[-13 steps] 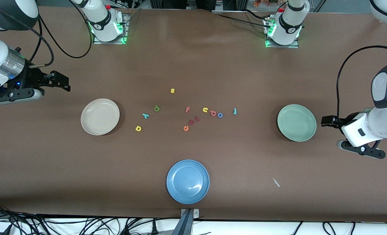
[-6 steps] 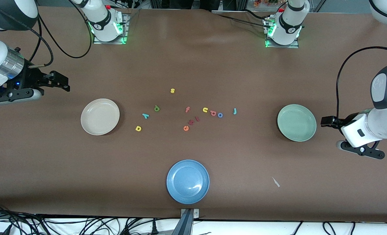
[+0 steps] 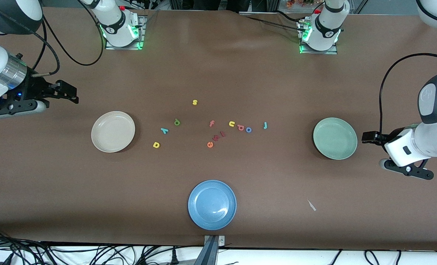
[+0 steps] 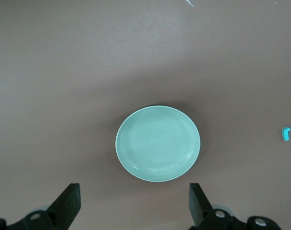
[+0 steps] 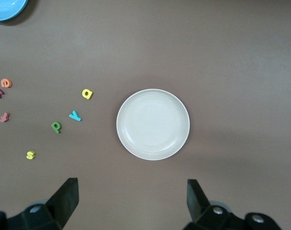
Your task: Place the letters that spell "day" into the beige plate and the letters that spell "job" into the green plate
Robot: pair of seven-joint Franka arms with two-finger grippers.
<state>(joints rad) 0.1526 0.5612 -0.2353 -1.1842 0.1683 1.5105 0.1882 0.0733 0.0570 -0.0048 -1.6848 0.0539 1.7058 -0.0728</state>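
Note:
The beige plate (image 3: 113, 131) (image 5: 153, 124) lies toward the right arm's end with nothing on it. The green plate (image 3: 335, 138) (image 4: 158, 143) lies toward the left arm's end, also bare. Between them on the table lie the green d (image 3: 177, 122) (image 5: 56, 127), teal y (image 3: 164, 130) (image 5: 75, 115), yellow a (image 3: 156, 145) (image 5: 87, 93), teal j (image 3: 265, 125) (image 4: 286, 134), blue o (image 3: 248, 130) and orange-red b (image 3: 240, 127). My right gripper (image 3: 71, 94) (image 5: 131, 194) hangs open outside the beige plate. My left gripper (image 3: 368, 139) (image 4: 134, 199) hangs open outside the green plate.
A blue plate (image 3: 212, 204) sits near the table's front edge. Other letters lie among the task's: a yellow s (image 3: 194, 102), pink f (image 3: 211, 123), yellow u (image 3: 232, 124) and red e (image 3: 210, 144). A white scrap (image 3: 311, 205) lies on the brown table.
Both arms have shifted only very slightly. The letters and plates have not moved.

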